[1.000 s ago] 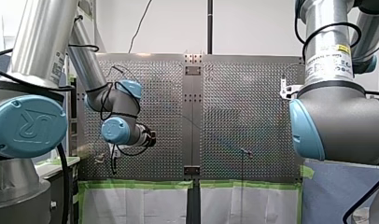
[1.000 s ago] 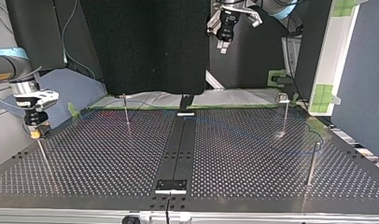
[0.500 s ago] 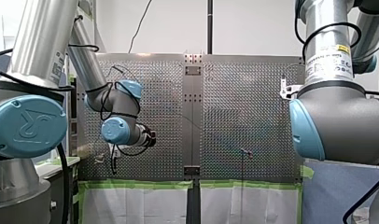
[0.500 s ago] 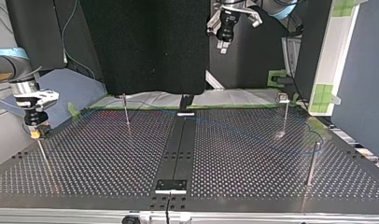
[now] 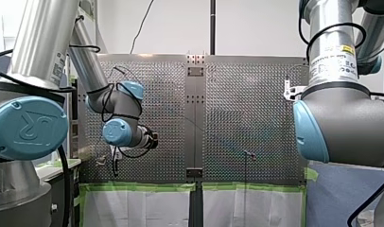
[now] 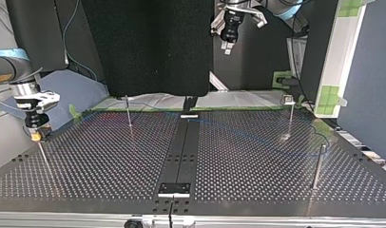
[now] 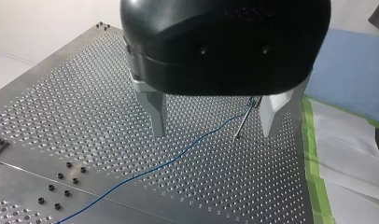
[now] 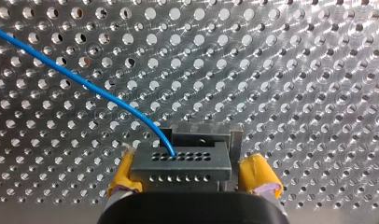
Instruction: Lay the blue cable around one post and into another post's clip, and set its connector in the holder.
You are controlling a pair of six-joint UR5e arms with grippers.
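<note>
Bright, even lighting was recorded. Strong glare was noted on the perforated table (image 8: 295,70), each hole ringed with highlights. The far wall (image 5: 256,28) was found washed out. The left gripper (image 7: 213,133) was seen dark against the table.

My left gripper's (image 7: 213,135) 2 fingers (image 7: 156,114) stand apart above the table (image 7: 85,93); between them, the blue cable (image 7: 169,161) runs up to a thin post (image 7: 242,123) near the table's edge.

The thin blue cable (image 8: 85,84) lies slack on the perforated metal plate (image 8: 295,70), touching a thin upright metal post (image 7: 243,122); its end enters a dark grey rectangular connector (image 8: 180,165) with two rows of small holes, level between my right gripper's (image 8: 192,175) yellow pads; another thin post (image 6: 290,118), far right in the top view, bears a small pale clip (image 6: 288,99)
</note>
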